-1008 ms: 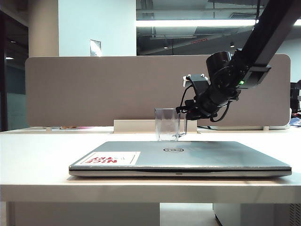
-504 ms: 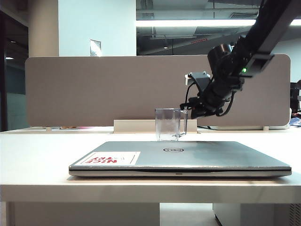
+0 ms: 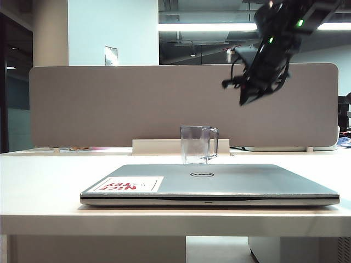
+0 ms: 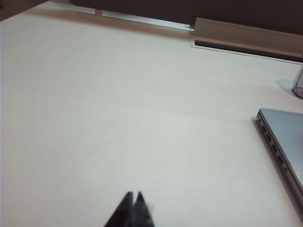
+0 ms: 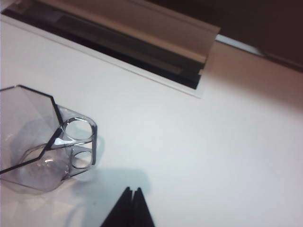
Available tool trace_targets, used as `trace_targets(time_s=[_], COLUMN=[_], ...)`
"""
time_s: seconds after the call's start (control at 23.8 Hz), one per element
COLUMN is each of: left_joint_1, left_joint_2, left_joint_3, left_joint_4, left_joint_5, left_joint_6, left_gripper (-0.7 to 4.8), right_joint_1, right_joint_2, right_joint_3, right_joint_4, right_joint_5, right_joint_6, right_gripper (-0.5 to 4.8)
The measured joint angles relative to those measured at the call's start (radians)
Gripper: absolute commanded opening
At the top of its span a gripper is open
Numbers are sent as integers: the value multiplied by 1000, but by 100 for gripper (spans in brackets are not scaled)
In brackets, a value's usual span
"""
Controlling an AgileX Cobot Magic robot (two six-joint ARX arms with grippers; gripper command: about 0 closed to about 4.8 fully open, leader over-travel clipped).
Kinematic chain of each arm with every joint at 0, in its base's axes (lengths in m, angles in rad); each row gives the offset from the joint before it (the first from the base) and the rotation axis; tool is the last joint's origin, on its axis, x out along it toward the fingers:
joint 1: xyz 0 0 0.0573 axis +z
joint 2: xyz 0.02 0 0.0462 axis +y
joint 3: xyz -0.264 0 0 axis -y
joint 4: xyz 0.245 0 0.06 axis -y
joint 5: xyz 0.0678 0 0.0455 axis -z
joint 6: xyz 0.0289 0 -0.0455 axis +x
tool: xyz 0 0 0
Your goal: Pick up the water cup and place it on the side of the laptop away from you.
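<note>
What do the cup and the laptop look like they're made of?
Cup: clear, faintly grey-blue glass or hard plastic; the panel shows through it and its flat facets glint. Which of the two, I can't tell. Laptop: likely brushed metal, possibly painted plastic; matte silver-grey lid with soft sheen.

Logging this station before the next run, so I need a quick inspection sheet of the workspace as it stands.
Surface: white table, bare around the laptop.
Job's things: water cup upright on the table behind the closed laptop, on its far side, held by nothing.
Clutter: nothing seen.
Grippers: right gripper shut, empty, raised above and to the right of the cup; left gripper shut, empty, over bare table beside the laptop.
Cables: black leads looped along the right wrist.
Surroundings: grey divider panel behind the table; lit office ceiling beyond.
</note>
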Motion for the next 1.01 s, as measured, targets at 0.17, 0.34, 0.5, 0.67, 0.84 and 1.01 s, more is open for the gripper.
trace_targets(time_s=[0.17,0.34,0.5,0.67,0.84,1.01], left_joint_1=[0,0,0,0,0,0], left_joint_2=[0,0,0,0,0,0], left_joint_3=[0,0,0,0,0,0], left_joint_4=[0,0,0,0,0,0], left_joint_5=[0,0,0,0,0,0], left_joint_6=[0,0,0,0,0,0], left_gripper=[-6,-6,-6,-6,-6,-6], right_joint_1=[-29,-79,-126,-175,-216,-231], right_joint_2=[-93,-221,-333,-449,-590,-754], right_joint_3=[-21,-122,-220,-359,-528,-722], right_joint_4=[-65,-73,-60,-16,51,166], right_joint_5=[2,2,2,1,3,3], right_joint_6=[0,0,7,39,63,71], right_gripper=[-8,-8,-8,-8,-8,-8])
